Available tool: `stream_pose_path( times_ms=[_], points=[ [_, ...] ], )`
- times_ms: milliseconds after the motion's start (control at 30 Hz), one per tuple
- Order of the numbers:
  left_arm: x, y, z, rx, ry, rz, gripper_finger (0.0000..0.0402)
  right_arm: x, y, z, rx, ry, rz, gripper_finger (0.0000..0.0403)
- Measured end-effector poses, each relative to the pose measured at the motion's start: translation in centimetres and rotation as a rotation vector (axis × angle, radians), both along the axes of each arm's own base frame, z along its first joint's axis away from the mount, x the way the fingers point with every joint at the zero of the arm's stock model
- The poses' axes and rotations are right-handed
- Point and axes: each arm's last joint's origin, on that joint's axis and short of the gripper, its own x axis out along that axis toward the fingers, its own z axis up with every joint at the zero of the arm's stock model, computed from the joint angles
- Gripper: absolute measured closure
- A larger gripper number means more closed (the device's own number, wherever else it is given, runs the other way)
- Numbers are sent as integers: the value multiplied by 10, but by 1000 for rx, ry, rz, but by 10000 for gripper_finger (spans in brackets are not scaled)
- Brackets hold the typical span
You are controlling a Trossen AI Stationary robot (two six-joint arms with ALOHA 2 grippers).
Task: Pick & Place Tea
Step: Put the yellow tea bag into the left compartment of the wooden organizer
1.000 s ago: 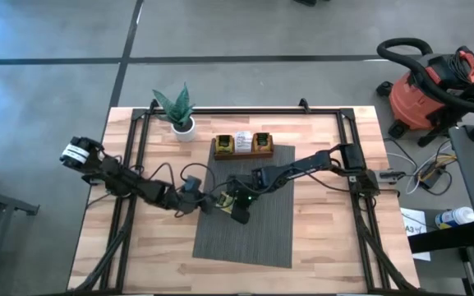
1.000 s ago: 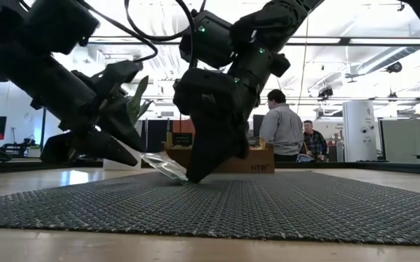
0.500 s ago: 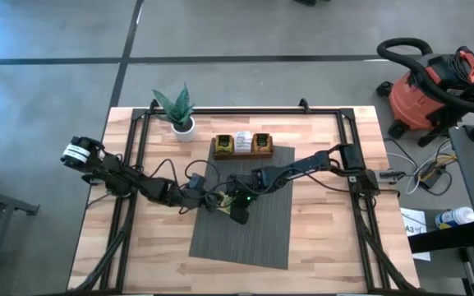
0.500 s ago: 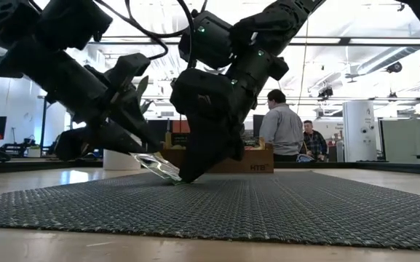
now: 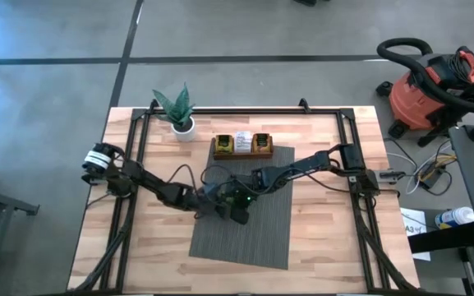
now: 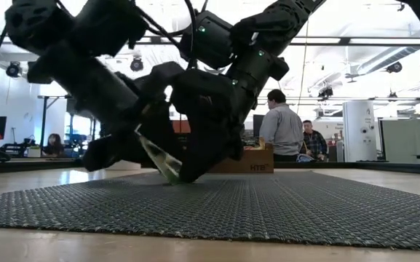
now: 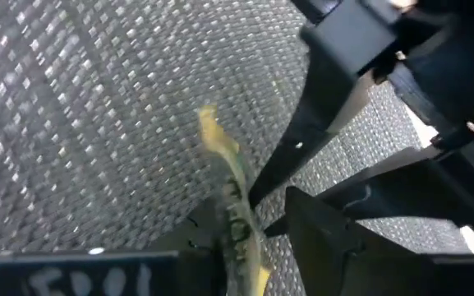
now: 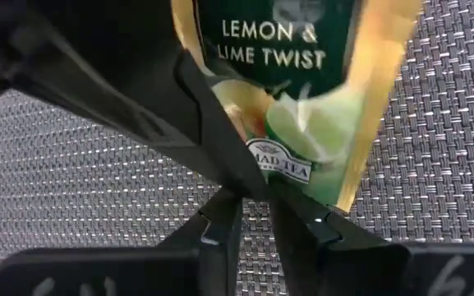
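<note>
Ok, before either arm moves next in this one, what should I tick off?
1. Grip: right hand shut on the tea sachet: not ok, its fingers are still part open.
2. Lift: sachet clear of the grey mat: cannot tell; its low corner sits about at the weave.
3. Crowding: left hand clear of the sachet: not ok, it is at the same sachet.
4. Target: wooden tray unobstructed at the mat's far edge: ok.
5. Safety: people away from the table: ok, they are in the room behind.
</note>
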Motion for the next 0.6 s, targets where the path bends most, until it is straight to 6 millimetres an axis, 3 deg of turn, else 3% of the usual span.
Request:
stream_pose_path(
  times_ms=[133, 333, 433, 533, 600],
  points=[
    [2, 0, 11, 22, 25, -23, 323, -1, 0, 0, -9, 1, 11, 337],
    [-16, 6, 21, 77, 142, -28, 388, -1, 0, 0, -19, 1, 27, 337],
    [-22, 8, 29, 115, 167, -50, 398, -4, 0, 5, -31, -2, 46, 337],
    [-27, 13, 42, 169, 157, -77, 400, -11, -2, 26, -89, -40, 27, 338],
    [-30, 21, 55, 221, 131, -98, 400, -22, -6, 53, -172, -90, -30, 340]
  ],
)
